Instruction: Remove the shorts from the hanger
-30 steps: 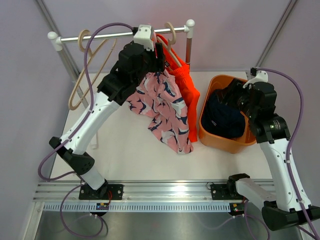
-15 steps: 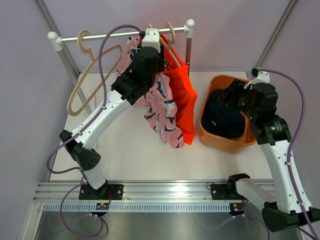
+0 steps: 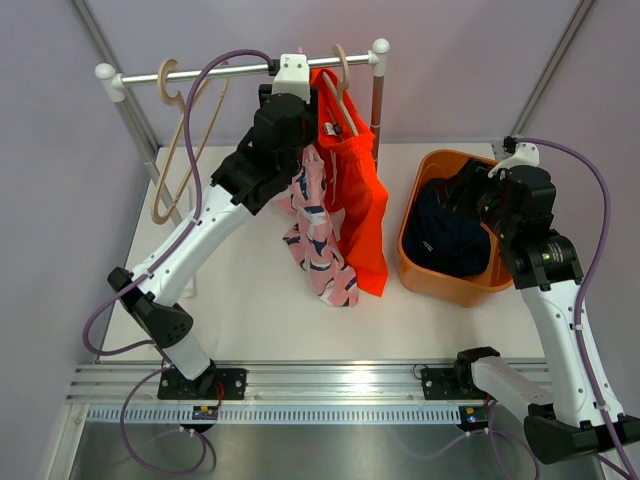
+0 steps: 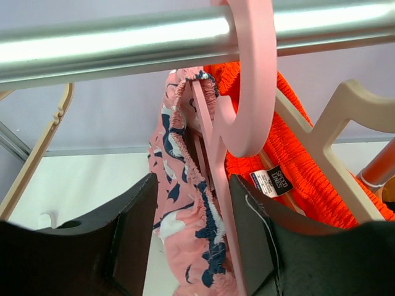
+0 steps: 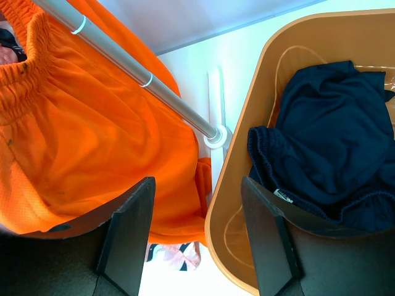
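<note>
A white table (image 3: 250, 300) carries an orange plastic tub (image 3: 420, 272) toward its right side. A clothes rail (image 3: 230, 70) stands on its far half, beside the tub.

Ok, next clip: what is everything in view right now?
patterned shorts: one, pink, navy and white, on pink hanger
orange shorts: one, bright orange, on beige hanger beside them
navy shorts: one, dark, in basket
basket: one, orange, table's right
empty hanger: one, beige, rail's left end
rail: one, silver, at the back
table: one, white, under all
left gripper: black, around patterned shorts' waistband, grip unclear
right gripper: black, open, empty, over basket rim
</note>
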Robot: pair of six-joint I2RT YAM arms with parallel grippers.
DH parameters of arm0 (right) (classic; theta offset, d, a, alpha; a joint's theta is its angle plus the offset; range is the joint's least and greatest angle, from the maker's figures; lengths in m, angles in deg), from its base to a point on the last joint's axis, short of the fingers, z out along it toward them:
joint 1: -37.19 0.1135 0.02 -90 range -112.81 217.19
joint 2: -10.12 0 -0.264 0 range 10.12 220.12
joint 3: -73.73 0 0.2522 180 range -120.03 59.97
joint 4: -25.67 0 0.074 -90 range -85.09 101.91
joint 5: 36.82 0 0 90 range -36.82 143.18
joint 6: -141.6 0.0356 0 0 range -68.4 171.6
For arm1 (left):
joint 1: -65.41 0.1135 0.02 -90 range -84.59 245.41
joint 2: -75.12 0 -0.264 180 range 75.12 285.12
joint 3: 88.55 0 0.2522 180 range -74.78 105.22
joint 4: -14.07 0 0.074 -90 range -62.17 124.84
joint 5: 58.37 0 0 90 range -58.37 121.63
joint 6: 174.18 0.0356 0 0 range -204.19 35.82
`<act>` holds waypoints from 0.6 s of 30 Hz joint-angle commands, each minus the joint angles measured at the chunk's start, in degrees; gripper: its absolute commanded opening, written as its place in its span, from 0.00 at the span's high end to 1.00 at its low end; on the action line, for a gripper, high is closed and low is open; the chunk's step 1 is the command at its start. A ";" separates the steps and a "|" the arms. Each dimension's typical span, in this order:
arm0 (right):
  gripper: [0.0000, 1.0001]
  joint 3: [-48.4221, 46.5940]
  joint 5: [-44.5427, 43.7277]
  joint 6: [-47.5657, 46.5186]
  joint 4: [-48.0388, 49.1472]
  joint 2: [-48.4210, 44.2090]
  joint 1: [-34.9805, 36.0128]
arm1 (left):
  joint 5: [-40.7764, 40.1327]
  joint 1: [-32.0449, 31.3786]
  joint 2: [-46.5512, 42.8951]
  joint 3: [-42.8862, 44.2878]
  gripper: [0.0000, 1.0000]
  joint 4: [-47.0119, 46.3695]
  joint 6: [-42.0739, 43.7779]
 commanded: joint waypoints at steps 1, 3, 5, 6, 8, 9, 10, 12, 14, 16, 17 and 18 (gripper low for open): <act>0.34 -0.58 0.30 -0.48 1.25 -0.73 0.57 | -1.13 0.20 -1.11 1.30 0.46 -4.00 1.97; 0.34 -0.67 0.21 -0.57 1.16 -0.73 0.57 | 0.36 0.64 -0.50 2.45 0.46 -2.78 1.53; 0.34 -0.67 0.21 -0.57 1.25 -0.82 0.57 | 1.07 0.82 0.47 3.76 0.46 -2.07 1.27; 0.34 -0.67 0.21 -0.49 1.25 -0.90 0.48 | 1.42 0.82 0.65 4.03 0.46 -1.98 1.18; 0.34 -0.67 0.13 -0.48 1.25 -0.82 0.57 | 1.69 0.91 0.91 4.47 0.46 -1.72 1.18; 0.34 -0.58 0.13 -0.48 1.25 -0.82 0.57 | 1.77 0.91 0.91 4.65 0.46 -1.63 1.09; 0.34 -0.67 0.13 -0.48 1.33 -0.82 0.57 | 1.95 0.91 1.09 4.91 0.46 -1.63 1.18; 0.34 -0.49 0.21 -0.48 1.25 -0.82 0.57 | 3.09 1.00 1.70 6.05 0.46 -0.67 0.74; 0.34 -0.49 0.13 -0.40 1.33 -0.82 0.48 | 4.05 1.00 3.10 7.63 0.45 0.65 0.04; 0.34 -0.49 0.13 -0.40 1.33 -0.82 0.48 | 4.85 1.08 3.98 10.00 0.45 2.59 -0.66; 0.34 -0.58 0.04 -0.40 1.16 -0.73 0.57 | 5.72 1.08 4.25 10.36 0.45 2.94 -1.28; 0.34 -0.58 -0.05 -0.40 1.16 -0.82 0.57 | 6.17 1.08 4.43 10.62 0.45 3.20 -1.63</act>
